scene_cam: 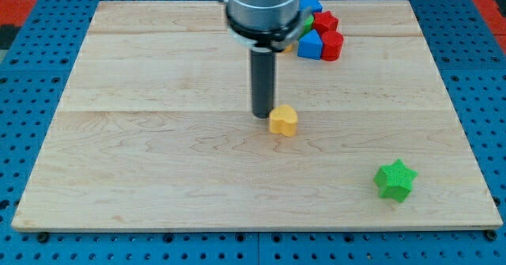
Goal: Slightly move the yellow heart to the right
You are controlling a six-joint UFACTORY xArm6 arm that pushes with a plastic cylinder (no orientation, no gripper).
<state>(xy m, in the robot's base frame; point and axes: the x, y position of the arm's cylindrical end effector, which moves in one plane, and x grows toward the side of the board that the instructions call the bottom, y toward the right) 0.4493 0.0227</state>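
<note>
My tip point(262, 115) rests on the counter point(158, 170), touching the yellow heart point(283, 120) from the view's left; I have no jaws.

I found the yellow heart point(284, 120) lying flat on the wooden table point(158, 162), near the middle of the board. It was a small, rounded, orange-yellow block, lobes toward the view's bottom. My tip point(262, 115) stood just beside it, on its left.

One yellow heart point(283, 120), one green star point(394, 179), and a partly hidden cluster of at least two red blocks point(326, 21) and two blue blocks point(310, 45).
</note>
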